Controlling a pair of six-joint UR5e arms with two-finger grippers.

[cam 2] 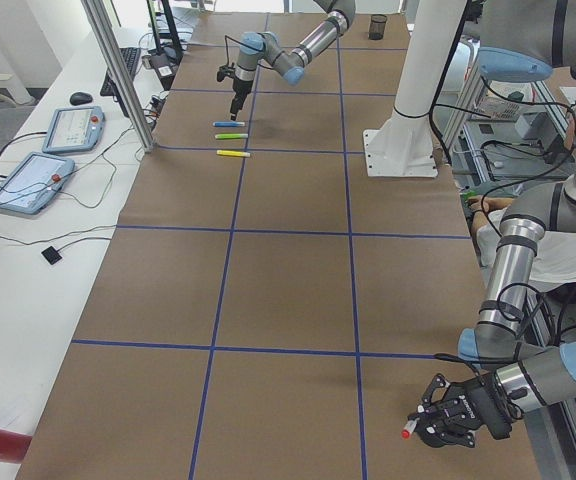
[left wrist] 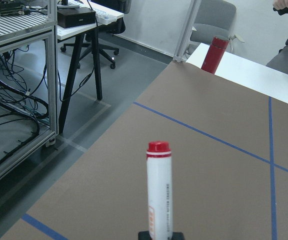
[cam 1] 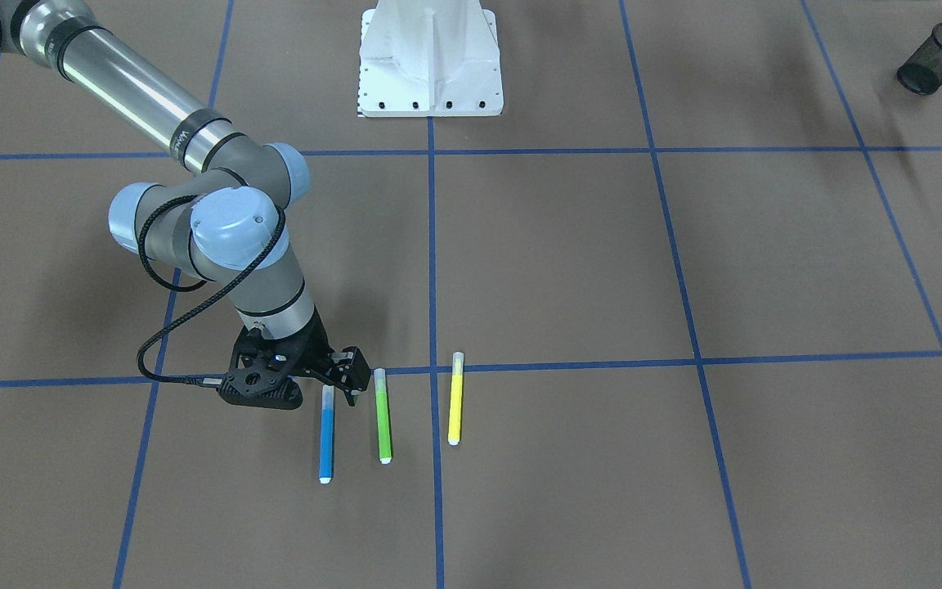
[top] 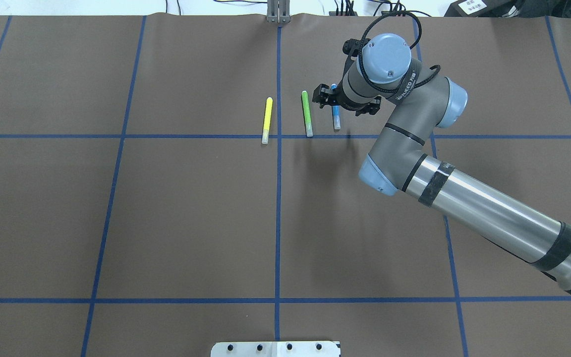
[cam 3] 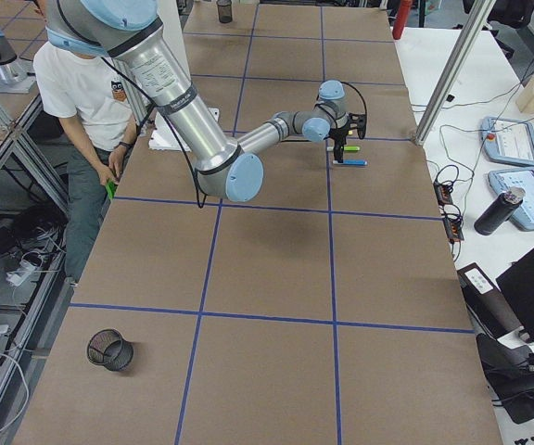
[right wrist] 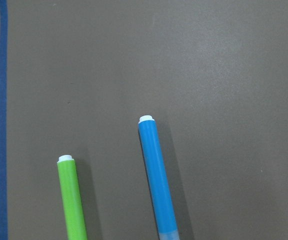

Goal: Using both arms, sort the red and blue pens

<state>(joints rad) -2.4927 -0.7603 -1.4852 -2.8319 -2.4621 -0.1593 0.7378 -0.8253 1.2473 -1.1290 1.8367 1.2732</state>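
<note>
Now the left gripper [cam 2: 423, 428] is clamped on the white pen with the red cap [left wrist: 159, 192] at the left end of the table [cam 2: 288, 290]. The right gripper [cam 1: 340, 378] hangs spread over the cap end of the blue pen [cam 1: 326, 438], which lies flat beside the green pen [cam 1: 383, 421].

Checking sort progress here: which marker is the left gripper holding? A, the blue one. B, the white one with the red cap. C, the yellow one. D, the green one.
B: in the left wrist view the white marker with the red cap stands up out of the left gripper, while the blue marker, green marker and yellow marker lie on the table.
</note>
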